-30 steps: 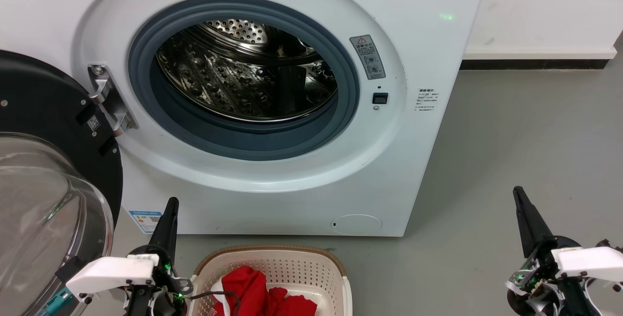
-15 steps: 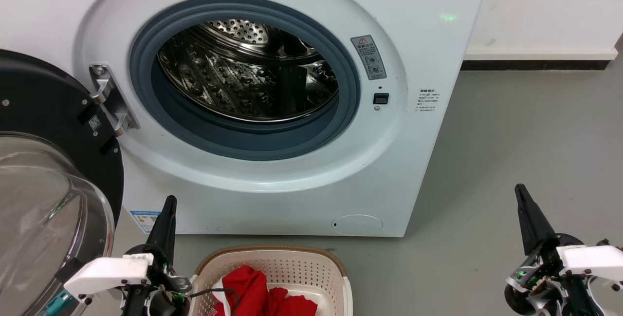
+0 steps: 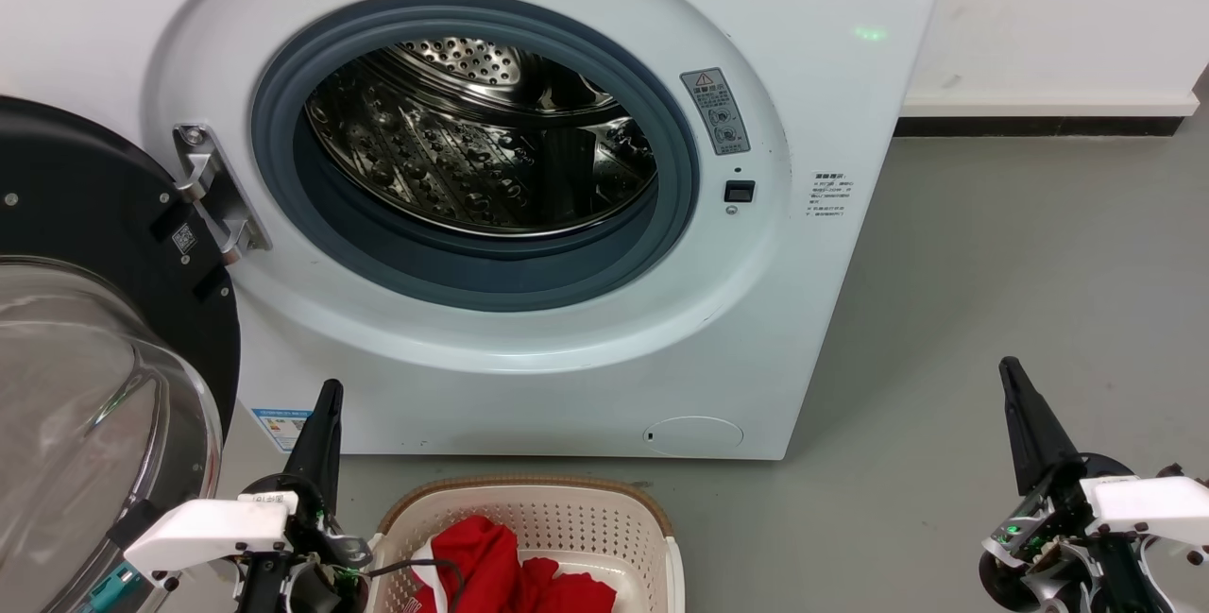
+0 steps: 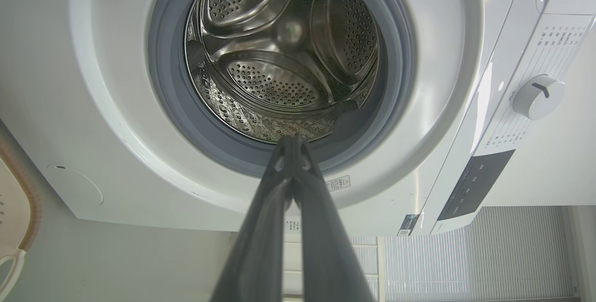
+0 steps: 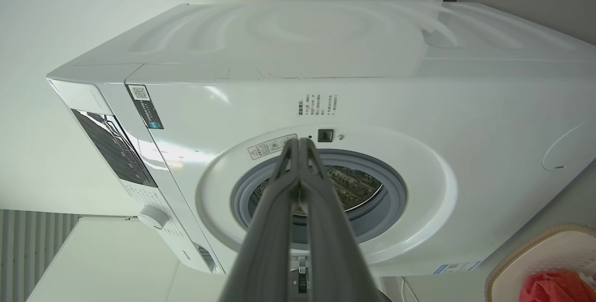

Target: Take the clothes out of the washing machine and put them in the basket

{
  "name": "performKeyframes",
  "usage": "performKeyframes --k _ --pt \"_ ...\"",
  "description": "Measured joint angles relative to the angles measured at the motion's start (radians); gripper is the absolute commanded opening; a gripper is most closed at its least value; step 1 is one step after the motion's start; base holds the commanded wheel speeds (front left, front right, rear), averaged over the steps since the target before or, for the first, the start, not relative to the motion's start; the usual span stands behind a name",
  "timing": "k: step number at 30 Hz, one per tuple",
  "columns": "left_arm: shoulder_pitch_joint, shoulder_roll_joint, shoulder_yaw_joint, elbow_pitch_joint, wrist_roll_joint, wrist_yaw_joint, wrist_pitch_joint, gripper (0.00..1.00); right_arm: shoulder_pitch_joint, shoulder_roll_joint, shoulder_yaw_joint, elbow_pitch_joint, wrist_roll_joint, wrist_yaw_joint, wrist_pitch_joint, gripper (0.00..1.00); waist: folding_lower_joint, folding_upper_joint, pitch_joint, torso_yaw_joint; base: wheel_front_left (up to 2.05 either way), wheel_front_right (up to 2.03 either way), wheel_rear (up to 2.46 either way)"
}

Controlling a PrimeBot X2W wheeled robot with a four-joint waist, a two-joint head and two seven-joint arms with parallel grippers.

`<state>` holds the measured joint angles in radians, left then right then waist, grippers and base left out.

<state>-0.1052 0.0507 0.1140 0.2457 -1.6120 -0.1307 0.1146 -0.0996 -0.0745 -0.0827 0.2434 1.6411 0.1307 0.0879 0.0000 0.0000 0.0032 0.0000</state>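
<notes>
Found bright red soft garment [image 3: 482,547] in cream perforated plastic basket [image 3: 586,514], four o'clock of clenched empty left jaws, nine o'clock of clenched, farther right jaws.

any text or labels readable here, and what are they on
No words are legible; all print is too small or blurred.
Warning-triangle sticker on the washing machine: symbols only.
Black print block right of it: unreadable.
QR code on the door: no words.
Blue label, washer's lower left: blurred.
</notes>
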Motion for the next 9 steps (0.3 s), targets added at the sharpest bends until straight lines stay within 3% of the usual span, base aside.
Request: performKeyframes --k 9 --pt "0.0 0.0 0.0 0.0 0.0 0.0 0.0 0.0 0.0 0.002 -0.004 0.0 -0.004 0.0 0.001 0.0 0.0 0.0 0.0 0.0 0.0 0.0 0.0"
